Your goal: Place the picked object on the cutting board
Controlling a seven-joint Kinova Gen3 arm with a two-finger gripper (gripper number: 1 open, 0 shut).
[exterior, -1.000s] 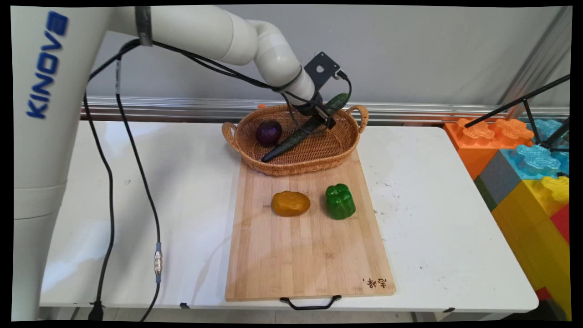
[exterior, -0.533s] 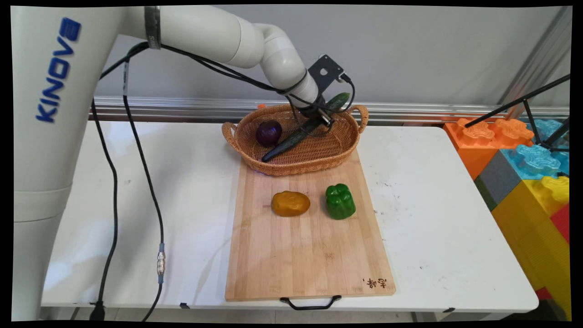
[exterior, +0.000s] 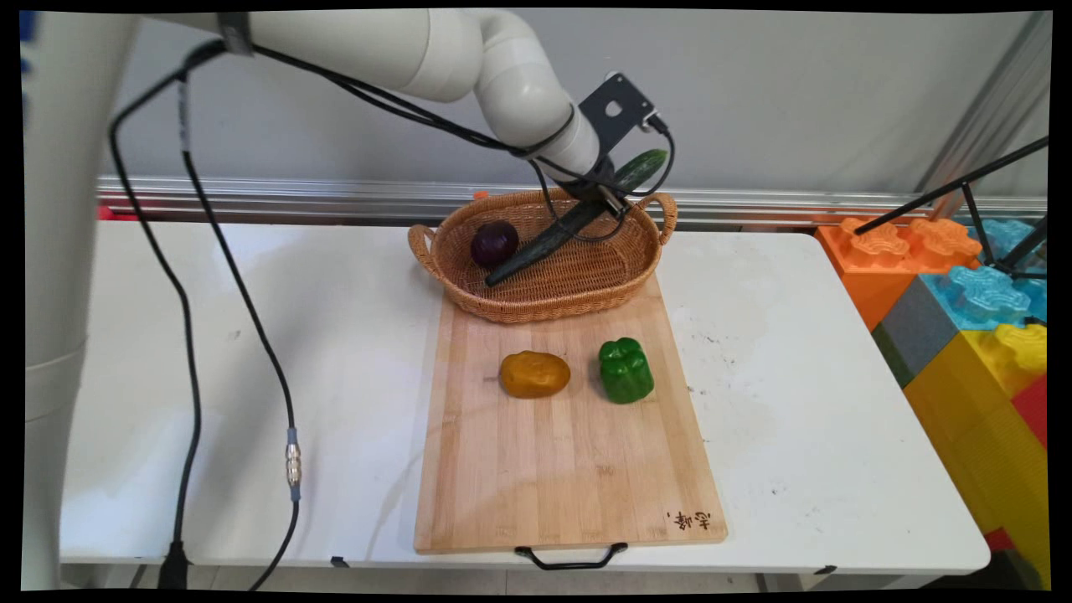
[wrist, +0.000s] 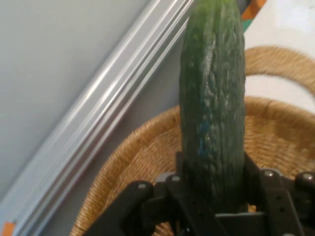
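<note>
Dark green and long, the bumpy cucumber [exterior: 569, 226] is clamped between the fingers of the black two-finger end effector [exterior: 605, 198], which grips it near its upper part. In the main view the cucumber lies slanted in the upper centre of the frame: its lighter top end points up and right above the basket's far rim, and its dark lower end is down inside the oval woven wicker basket [exterior: 544, 297], just beside the round dark purple onion [exterior: 494, 244]. I cannot tell if the lower end touches the basket floor. In the hand view the cucumber [wrist: 212, 108] rises from the end effector [wrist: 216, 194] at the bottom edge, with the basket rim [wrist: 142, 152] behind it. The basket stands on the far end of the light wooden cutting board [exterior: 553, 469] on the white counter [exterior: 804, 402]. In the middle of the board lie a yellow-orange potato-shaped piece [exterior: 534, 373] and a green bell pepper [exterior: 626, 370], near each other but apart.
</note>
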